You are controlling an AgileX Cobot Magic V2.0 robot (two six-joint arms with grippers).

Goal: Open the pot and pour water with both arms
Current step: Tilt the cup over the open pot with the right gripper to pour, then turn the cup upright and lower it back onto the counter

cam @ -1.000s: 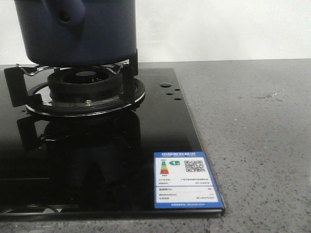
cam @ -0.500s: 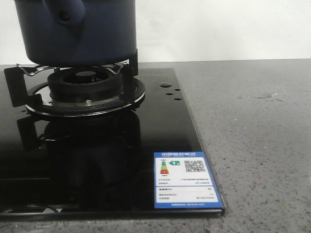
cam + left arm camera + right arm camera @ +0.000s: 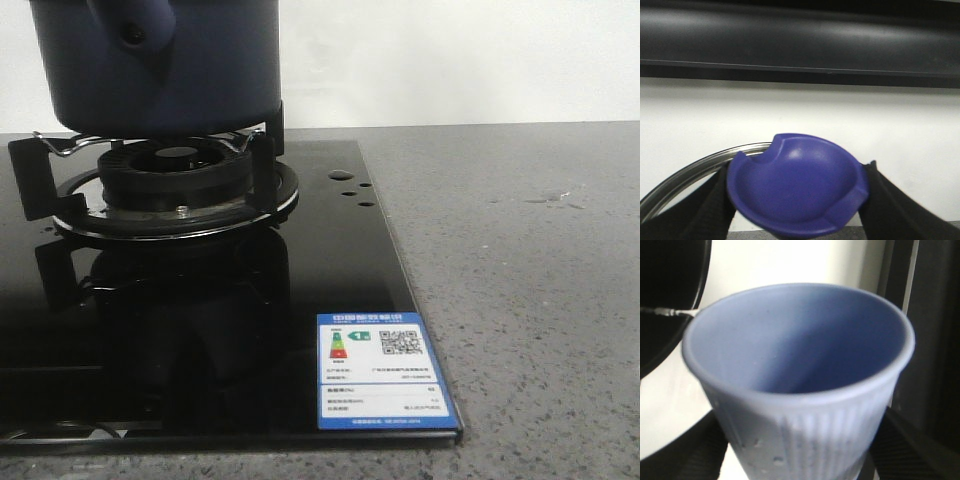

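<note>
Still unmoved, the pot (image 3: pixel 160 65) sits on the burner (image 3: pixel 175 180).

A: Big dark navy round pot (image 3: pixel 160 65), matt, no shine. Black glass stove top (image 3: pixel 330 260) glossy, mirror-like. Burner ring (image 3: pixel 175 215) looks polished metal.

B: Grey speckled stone-look countertop (image 3: pixel 520 300), dull, grainy. Blue and white printed label (image 3: pixel 385 370), smooth paper or sticker, can't tell which.

A: Left wrist: deep blue knob (image 3: pixel 797 185), smooth plastic look, soft sheen; shiny metal rim (image 3: pixel 695 172) behind it. Black finger pads (image 3: pixel 900 210) matt.

B: Right wrist: light blue ribbed cup (image 3: pixel 800 385), matt plastic look, beads of wet on the ribs.
</note>
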